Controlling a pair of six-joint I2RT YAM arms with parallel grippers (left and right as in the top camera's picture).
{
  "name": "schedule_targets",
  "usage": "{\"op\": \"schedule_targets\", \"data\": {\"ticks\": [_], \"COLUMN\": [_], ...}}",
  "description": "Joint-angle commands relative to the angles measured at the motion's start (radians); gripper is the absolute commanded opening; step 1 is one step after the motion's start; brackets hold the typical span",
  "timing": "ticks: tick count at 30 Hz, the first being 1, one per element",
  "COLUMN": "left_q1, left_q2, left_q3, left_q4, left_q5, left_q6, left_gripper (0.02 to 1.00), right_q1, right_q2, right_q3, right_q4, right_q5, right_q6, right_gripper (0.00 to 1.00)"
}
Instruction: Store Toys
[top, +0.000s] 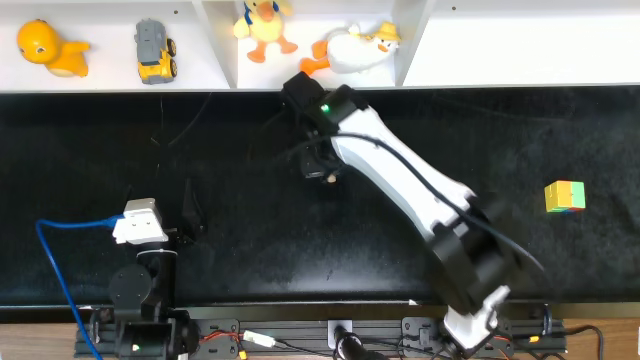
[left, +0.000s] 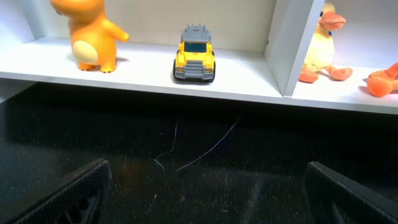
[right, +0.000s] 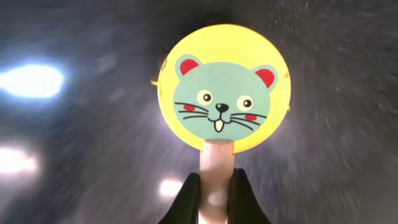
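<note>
Currently I note my right claw (right: 214, 190) clamped on the handle of the yellow mouse-face toy (right: 222, 87); left claw (left: 205, 179) spread wide.

Yellow mouse-face rattle (right: 221, 93) held by its stem; coloured cube (top: 565, 196) lies on mat (top: 250, 230).

Black table (top: 250, 240): multicoloured cube (top: 565, 196) near right edge. White shelf (top: 500, 60) along far edge holds orange figure (top: 50, 48), yellow truck (top: 156, 52), duck plush (top: 264, 28), white bird plush (top: 358, 50).

No text, no numbers (cat toy (right: 219, 93) wordless)
</note>
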Motion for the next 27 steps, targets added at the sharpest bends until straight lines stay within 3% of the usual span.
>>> {"op": "schedule_targets", "data": {"ticks": [1, 11, 18, 27], "left_q1": [-0.006, -0.006, -0.006, -0.006], "left_q2": [-0.013, -0.013, -0.013, -0.013], "left_q3": [-0.009, -0.009, -0.009, -0.009], "left_q4": [0.003, 0.003, 0.003, 0.003], "left_q5": [0.013, 0.013, 0.013, 0.013], "left_q6": [-0.011, -0.011, -0.011, -0.011], "left_gripper": [0.998, 0.998, 0.998, 0.998], "right_q1": [0.059, 0.082, 0.068, -0.186], "right_q2": [-0.167, -0.349, -0.529, -0.676], "right_q3": [0.03, -0.001, -0.173, -0.326], "right_q4": [-0.053, -0.246, -0.213, -0.179], "right_q5": [0.049, 0.115, 0.151, 0.19], "right_q6": [0.037, 0.142, 0.177, 0.194], "right_gripper": [0.047, 0.047, 0.047, 0.045]}}
